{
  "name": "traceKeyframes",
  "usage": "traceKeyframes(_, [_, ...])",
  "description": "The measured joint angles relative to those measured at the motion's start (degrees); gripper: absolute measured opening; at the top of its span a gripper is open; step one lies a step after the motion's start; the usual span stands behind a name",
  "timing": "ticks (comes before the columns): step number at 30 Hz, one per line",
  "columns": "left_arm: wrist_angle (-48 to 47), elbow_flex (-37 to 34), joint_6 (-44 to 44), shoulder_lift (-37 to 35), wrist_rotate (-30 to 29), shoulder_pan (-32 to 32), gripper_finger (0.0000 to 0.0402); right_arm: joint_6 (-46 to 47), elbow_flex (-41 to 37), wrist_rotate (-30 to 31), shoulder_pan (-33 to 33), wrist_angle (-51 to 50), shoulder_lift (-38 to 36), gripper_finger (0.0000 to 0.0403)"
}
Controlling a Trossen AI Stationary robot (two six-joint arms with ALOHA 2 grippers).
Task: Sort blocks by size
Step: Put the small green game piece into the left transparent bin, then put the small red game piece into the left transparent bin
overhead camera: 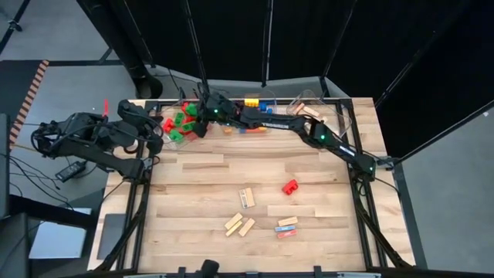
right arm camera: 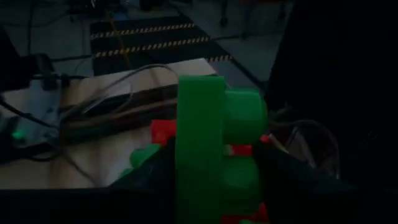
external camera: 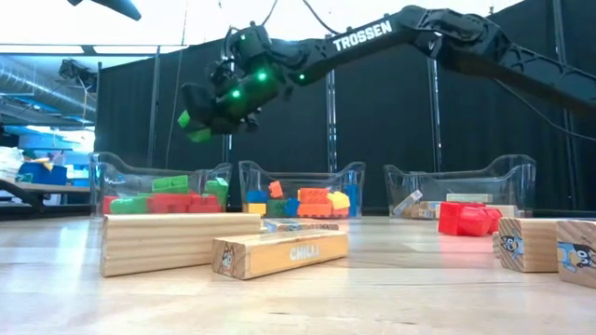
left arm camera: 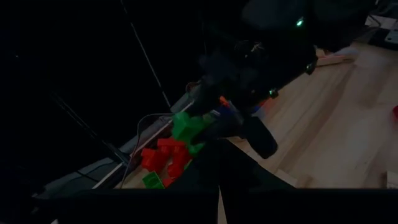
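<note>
My right gripper (external camera: 207,113) reaches across to the table's far left and is shut on a green studded block (right arm camera: 211,149). It holds the block in the air above the left clear bin (external camera: 110,177), which holds red and green blocks (overhead camera: 179,123). The green block also shows in the low view (external camera: 191,126) and in the left wrist view (left arm camera: 189,127). My left arm (overhead camera: 100,135) waits folded at the table's left edge. On the table lie a red block (overhead camera: 289,186), tan wooden bars (overhead camera: 247,198) and small coloured blocks (overhead camera: 286,227). My right gripper pinches the green block between its two fingers, on two opposite sides (right arm camera: 186,155), with the studs (right arm camera: 245,115) facing sideways. The fingers slant downward toward the table's left. The block is lifted clear, above the blocks in the left bin.
Three clear bins stand along the far edge: the left one, a middle one (external camera: 298,191) with blue, orange and yellow blocks, and a right one (external camera: 461,191) with wooden bars. Wooden bars (external camera: 177,242) lie close to the low camera. Cables lie beyond the far left corner.
</note>
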Motion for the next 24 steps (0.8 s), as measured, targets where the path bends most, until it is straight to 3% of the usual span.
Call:
traceKeyframes(6, [-0.02, 0.0, 0.06, 0.0, 0.0, 0.0, 0.0004, 2.04, 0.12, 2.82, -0.9, -5.26, -0.29, 0.035])
traceKeyframes(9, [-0.02, 0.0, 1.11, 0.0, 0.0, 0.0, 0.0004, 1.76, 2.21, 5.21, -1.15, -7.61, -0.57, 0.0388])
traceKeyframes(13, [-0.06, 0.0, 1.16, 0.0, 0.0, 0.0, 0.0004, 1.71, 1.66, 2.23, -0.82, -15.41, -5.97, 0.0377])
traceKeyframes(16, [-0.16, 0.0, 1.25, 0.0, 0.0, 0.0, 0.0004, -2.92, 2.14, -6.92, -0.11, -27.74, -12.16, 0.0352])
traceKeyframes(19, [-0.17, 0.0, 1.94, 0.0, 0.0, 0.0, 0.0004, -7.83, 2.36, -14.52, 1.62, -44.99, -19.24, 0.0329])
traceKeyframes(24, [-0.17, 0.0, 2.69, 0.0, 0.0, 0.0, 0.0004, -11.16, 1.0, -15.8, 4.54, -74.91, -26.9, 0.0306])
